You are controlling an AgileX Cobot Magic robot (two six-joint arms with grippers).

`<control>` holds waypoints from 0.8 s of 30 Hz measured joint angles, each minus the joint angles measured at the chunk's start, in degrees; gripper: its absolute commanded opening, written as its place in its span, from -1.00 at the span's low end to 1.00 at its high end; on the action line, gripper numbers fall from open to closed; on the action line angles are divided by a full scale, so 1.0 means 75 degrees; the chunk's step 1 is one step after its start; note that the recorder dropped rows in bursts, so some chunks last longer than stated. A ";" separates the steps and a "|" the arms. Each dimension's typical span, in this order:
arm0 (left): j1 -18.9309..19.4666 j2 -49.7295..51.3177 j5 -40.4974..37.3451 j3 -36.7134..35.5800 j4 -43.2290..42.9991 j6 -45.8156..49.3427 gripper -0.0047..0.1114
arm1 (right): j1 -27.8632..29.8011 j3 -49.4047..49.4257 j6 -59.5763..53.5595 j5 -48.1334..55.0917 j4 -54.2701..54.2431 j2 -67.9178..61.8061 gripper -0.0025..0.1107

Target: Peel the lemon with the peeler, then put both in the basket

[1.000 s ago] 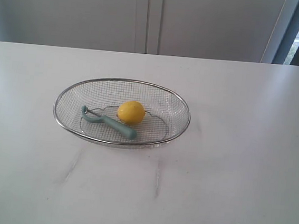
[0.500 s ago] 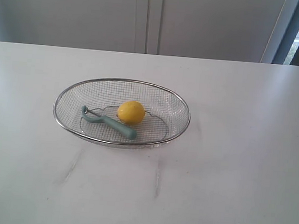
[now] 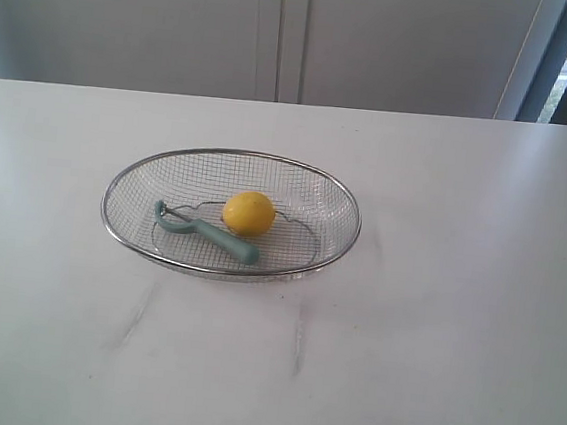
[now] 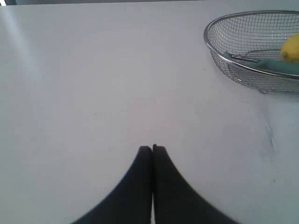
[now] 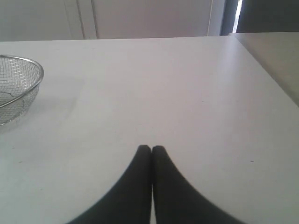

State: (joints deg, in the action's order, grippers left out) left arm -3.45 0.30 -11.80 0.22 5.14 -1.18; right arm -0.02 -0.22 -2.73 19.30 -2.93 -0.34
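Exterior view, lemon (image 3: 248,212) just beside peeler (image 3: 207,233) inside wire basket (image 3: 237,153) on white tabletop (image 3: 442,338), left jaws and right jaws pressed together, holding nothing

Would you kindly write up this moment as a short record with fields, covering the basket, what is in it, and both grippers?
basket: wire mesh, standing on the white table
lemon: inside the basket, near its middle; no peeled patch shows
peeler: inside the basket, lying flat beside the lemon; contact cannot be told
left gripper: shut, empty, over bare table, apart from the basket
right gripper: shut, empty, over bare table, apart from the basket
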 measured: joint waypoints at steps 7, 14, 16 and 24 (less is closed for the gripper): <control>0.0000 0.0000 0.0000 0.0000 0.0000 0.0000 -0.92 | -0.0190 0.0000 -0.0054 0.0000 0.0000 0.0000 -0.96; 0.0000 0.0000 0.0000 0.0000 -0.0037 0.0000 -0.92 | -0.0427 0.0000 -0.0054 0.0000 0.0000 0.0000 -0.96; 0.0000 0.0000 0.0000 0.0000 -0.0052 0.0000 -0.92 | -0.0439 0.0000 -0.0067 0.0000 0.0000 0.0000 -0.96; 0.0000 0.0000 0.0000 0.0000 -0.0052 0.0000 -0.92 | -0.0439 0.0000 -0.0067 0.0000 0.0000 0.0000 -0.96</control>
State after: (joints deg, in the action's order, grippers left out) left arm -3.45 0.30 -11.80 0.22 4.74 -1.18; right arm -3.31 -0.22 -3.23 19.30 -2.93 -0.34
